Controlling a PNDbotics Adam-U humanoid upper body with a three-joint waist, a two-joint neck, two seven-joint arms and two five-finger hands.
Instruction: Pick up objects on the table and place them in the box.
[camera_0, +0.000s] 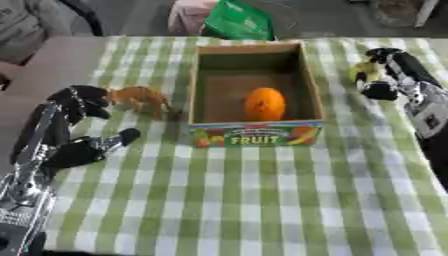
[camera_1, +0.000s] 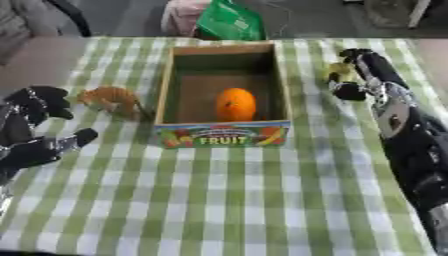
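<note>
Checked tablecloth (camera_0: 245, 200) carries an orange toy (camera_0: 140, 98) just beside the spread, empty left hand (camera_0: 74, 122).

A green-and-white checked tablecloth (camera_0: 254, 200) covers the table from the near edge back to about twelve o'clock, lying flat with no folds showing. Beyond its far edge, at roughly twelve o'clock, a bright green bag (camera_0: 238, 21) stands on the floor, and just beside it toward eleven o'clock sits something pale pink (camera_0: 191, 15) — its shape cannot be made out. At ten o'clock, in the upper corner, grey fabric (camera_0: 31, 25) shows — too blurred to identify.
</note>
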